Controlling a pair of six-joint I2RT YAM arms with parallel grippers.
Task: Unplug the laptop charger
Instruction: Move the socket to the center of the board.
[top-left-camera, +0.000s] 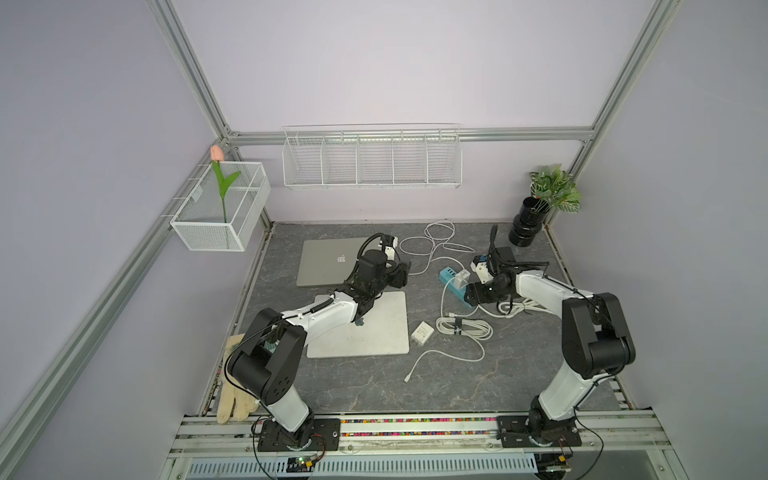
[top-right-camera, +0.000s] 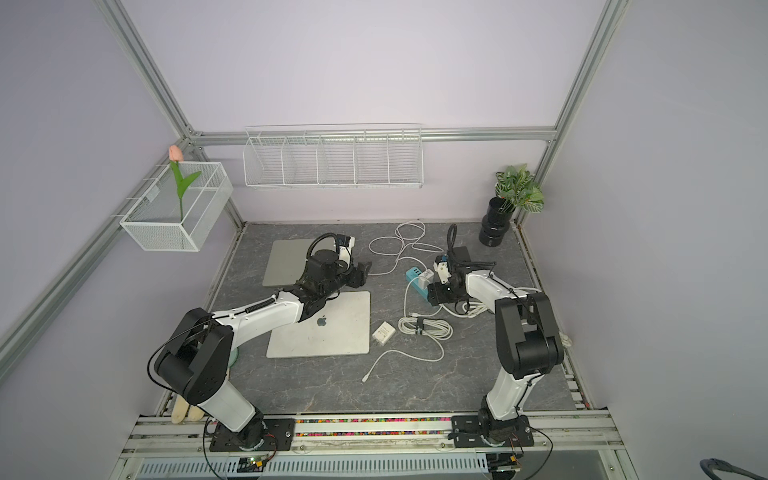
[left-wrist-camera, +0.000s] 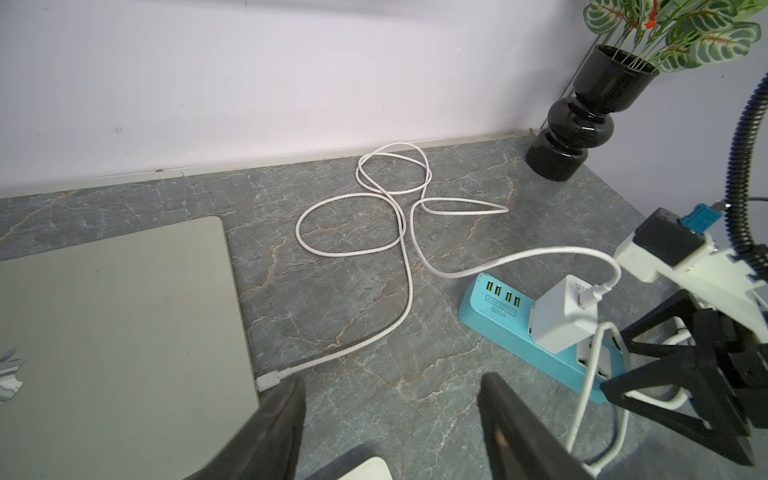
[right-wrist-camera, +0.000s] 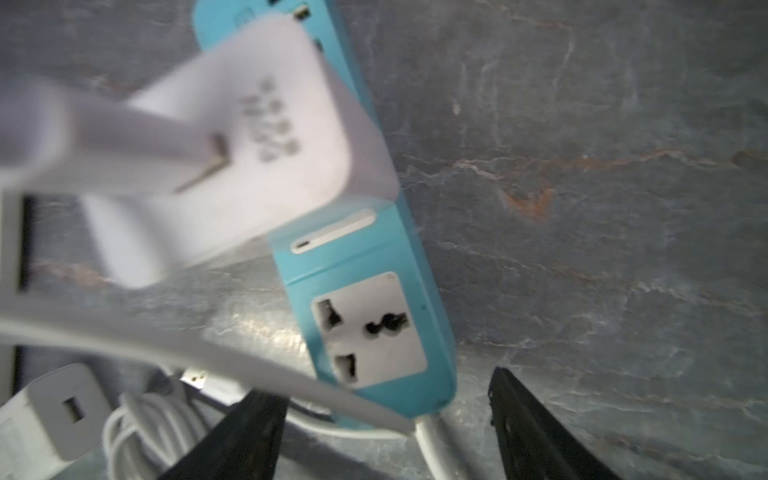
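Right, the charger (left-wrist-camera: 565, 311) is a small white cube with rounded edges, standing upright in the blue strip (left-wrist-camera: 494, 309) toward the right of the table, near the black vase (left-wrist-camera: 582, 120). Its white cable (left-wrist-camera: 409, 282) leaves the upper face, loops loosely across the grey slab and ends in a flat plug (left-wrist-camera: 268, 380) at the edge of the rear laptop (left-wrist-camera: 116, 324). Right gripper (right-wrist-camera: 382, 386) hangs over the strip's free socket end, jaws spread wide, nothing held. Left gripper (left-wrist-camera: 392, 380) hovers well above the laptop plug, jaws apart too, empty. My read: the cube looks light, hard and smooth, so slippery; pinch its two flat sides low, near the strip. The strip looks light as well and may lift with it, so it wants pinning. The cable is soft, no good for pulling
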